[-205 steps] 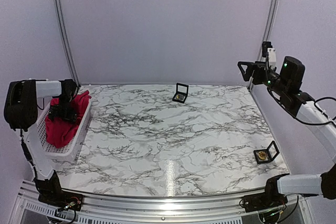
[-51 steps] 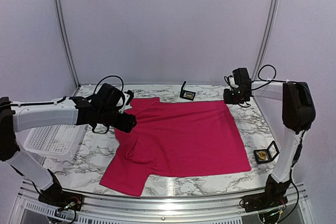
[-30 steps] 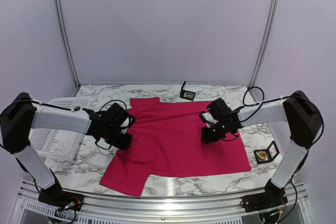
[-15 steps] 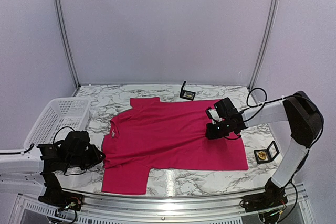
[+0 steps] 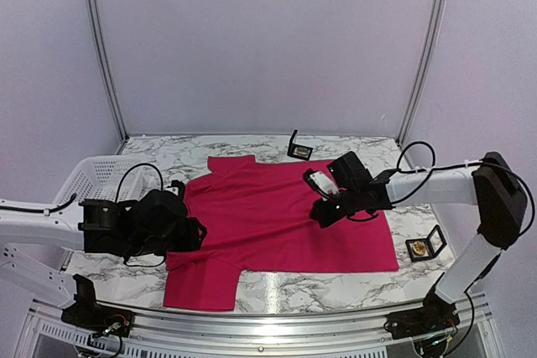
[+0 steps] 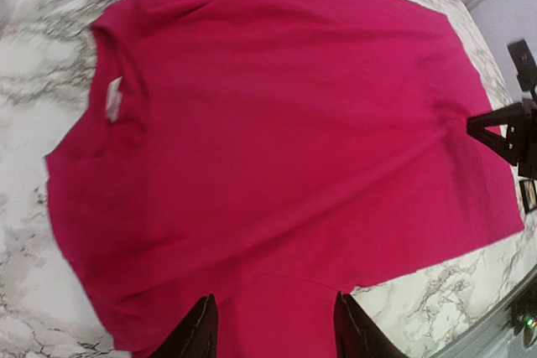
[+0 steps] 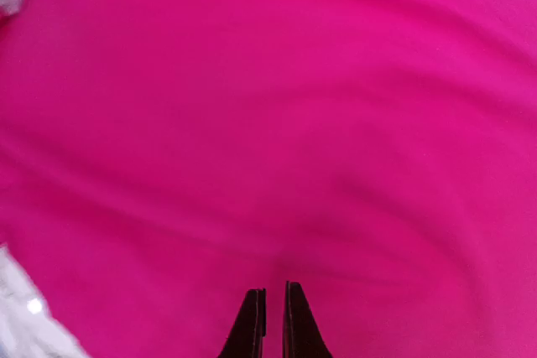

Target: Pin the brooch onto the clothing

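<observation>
Left end effector (image 6: 273,329): its fingers are standing spread apart, hovering just over the near left part of the T-shirt (image 5: 268,215), with nothing pinched between them.
Right end effector (image 7: 273,320): its fingers are pressing almost together, pointing down at the cloth; whether they are nipping any fabric cannot be told.
T-shirt: it is lying spread out on the marble table (image 5: 352,287), reaching from the left end effector across to beneath the right one.
Neck label (image 6: 113,100): it is showing white, ahead and left of the left end effector.
Brooch (image 5: 417,248): it is sitting in an open black box, to the right of the right end effector and just off the shirt.
Second black box (image 5: 298,151): it is standing beyond the shirt.
White basket (image 5: 96,175): it is sitting to the left of the left end effector.
</observation>
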Robot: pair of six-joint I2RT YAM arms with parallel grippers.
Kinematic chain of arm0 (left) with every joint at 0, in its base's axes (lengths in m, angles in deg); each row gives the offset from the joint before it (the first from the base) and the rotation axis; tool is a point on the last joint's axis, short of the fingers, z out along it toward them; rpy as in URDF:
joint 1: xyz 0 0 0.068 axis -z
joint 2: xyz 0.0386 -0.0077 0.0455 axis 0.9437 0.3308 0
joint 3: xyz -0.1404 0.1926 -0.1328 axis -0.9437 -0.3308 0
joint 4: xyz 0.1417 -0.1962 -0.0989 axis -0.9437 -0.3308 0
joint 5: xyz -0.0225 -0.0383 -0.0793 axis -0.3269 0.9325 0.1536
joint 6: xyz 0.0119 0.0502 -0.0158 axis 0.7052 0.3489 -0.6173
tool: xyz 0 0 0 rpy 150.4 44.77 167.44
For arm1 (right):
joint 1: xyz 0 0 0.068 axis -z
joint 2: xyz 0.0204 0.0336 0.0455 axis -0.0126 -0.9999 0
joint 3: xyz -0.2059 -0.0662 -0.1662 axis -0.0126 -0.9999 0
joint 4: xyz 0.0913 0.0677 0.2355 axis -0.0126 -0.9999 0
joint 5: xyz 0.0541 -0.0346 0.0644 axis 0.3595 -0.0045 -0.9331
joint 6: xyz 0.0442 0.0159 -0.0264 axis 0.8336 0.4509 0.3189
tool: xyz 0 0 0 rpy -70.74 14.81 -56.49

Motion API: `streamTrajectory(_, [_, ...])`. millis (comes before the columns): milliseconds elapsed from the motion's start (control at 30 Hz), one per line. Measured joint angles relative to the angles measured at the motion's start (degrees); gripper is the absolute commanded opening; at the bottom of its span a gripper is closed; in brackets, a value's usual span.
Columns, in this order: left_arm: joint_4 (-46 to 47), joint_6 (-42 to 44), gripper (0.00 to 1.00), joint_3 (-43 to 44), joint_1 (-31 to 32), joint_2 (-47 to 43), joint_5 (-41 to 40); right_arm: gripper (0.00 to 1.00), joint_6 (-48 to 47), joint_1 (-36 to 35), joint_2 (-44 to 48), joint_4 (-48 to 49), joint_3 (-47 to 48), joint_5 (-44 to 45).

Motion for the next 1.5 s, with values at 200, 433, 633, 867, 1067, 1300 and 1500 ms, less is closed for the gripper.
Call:
streamTrajectory(200, [-4.1,3.6,0.57,6.3,2.9,6.7,-4.1,0.04,-8.2,-20.8,1.3,5.4,3.0,-13.8])
streamTrajectory(433, [-7.8,4.1,0.58,4.4,-3.7,-8.0,-9.7,0.02,-10.7,-32.7,-11.1,13.8,6.7,-19.1])
streamTrajectory(633, [-9.9,6.6,0.6,4.3,-8.2,-13.0,-12.0,0.0,-12.5,-38.1,-20.9,13.4,13.6,-15.6])
streamTrajectory(867, [-10.6,10.6,0.61,4.3,-9.5,-11.7,-12.2,0.0,-15.6,-40.2,-17.5,8.5,11.0,-12.1])
streamTrajectory(1067, [-11.0,14.3,0.65,5.0,-10.4,-6.1,-12.4,0.0,-16.8,-41.6,-7.9,-1.9,3.6,-14.3])
streamTrajectory(1300, [-10.8,22.3,0.58,11.3,-17.4,6.7,-7.3,0.0,-16.3,-39.6,5.7,-8.3,4.2,-16.2])
streamTrajectory(1500, [-9.1,31.7,0.53,29.9,-26.7,25.3,0.5,0.0,-11.1,-13.4,13.1,-5.1,7.0,-8.5])
